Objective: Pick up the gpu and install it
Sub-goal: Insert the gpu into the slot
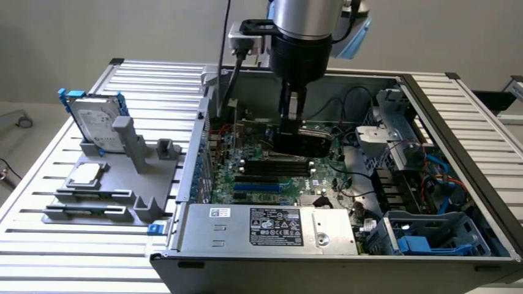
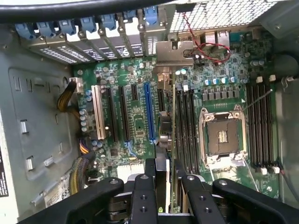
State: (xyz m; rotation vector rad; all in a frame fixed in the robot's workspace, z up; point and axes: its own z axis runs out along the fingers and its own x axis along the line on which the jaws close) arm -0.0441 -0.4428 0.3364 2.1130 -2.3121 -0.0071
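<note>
Tally, exterior view:
- arm [image 1: 302, 37]: one
- gripper [image 1: 293, 131]: one
- gpu [image 1: 304, 146]: one
- open computer case [image 1: 327, 272]: one
- power supply [image 1: 266, 226]: one
- grey holder [image 1: 163, 177]: one
- hard drive [image 1: 92, 119]: one
- CPU chip [image 1: 87, 174]: one

Wrist view:
- motherboard [image 2: 140, 121]: one
- CPU socket [image 2: 222, 137]: one
- long blue slot [image 2: 149, 112]: one
- white slot [image 2: 98, 114]: one
- banks of black memory slots: two

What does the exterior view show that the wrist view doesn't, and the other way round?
Exterior view extras: the hard drive in its blue frame and the CPU chip, both on the grey tray beside the case. Wrist view extras: the empty CPU socket seen from inside, and the blue clips along the rear slot covers. Shared: the gripper shut on the gpu over the motherboard, and the blue slot.
</note>
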